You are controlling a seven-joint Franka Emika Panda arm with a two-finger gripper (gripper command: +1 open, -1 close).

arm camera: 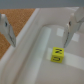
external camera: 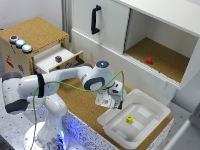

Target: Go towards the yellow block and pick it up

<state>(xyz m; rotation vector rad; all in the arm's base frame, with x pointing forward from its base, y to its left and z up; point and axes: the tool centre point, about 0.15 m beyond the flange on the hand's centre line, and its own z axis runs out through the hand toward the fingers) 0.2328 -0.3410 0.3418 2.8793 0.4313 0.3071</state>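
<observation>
Ext. view, left to right: wooden box w/ three round buttons on top and an open drawer; a dark maroon cube sits in the drawer. In front of it the arm, white w/ black joints, a green cable running along it, base at lower left. Arm reaches toward the ext. view's right over the cork worktop. End effector hangs at the far-left rim of the white tray, fingers pointing down, just over the rim edge.

Yellow block lies inside the tray on its floor, roughly mid-tray, to the ext. view's right of and a bit below the end effector; apart from it, not touching. Behind, white cabinet w/ a black handle on the closed door; the open compartment on the right has a cork floor w/ a red cube on it.

Wrist view: two fingers spread wide apart, nothing between them, so end effector is released. Yellow block w/ a dark mark on its face sits on the tray floor, nearer one finger than the other but clear of both. Tray wall and cork strip visible beyond. Picture is blurry; mark's shape looks like a Z or 2.
</observation>
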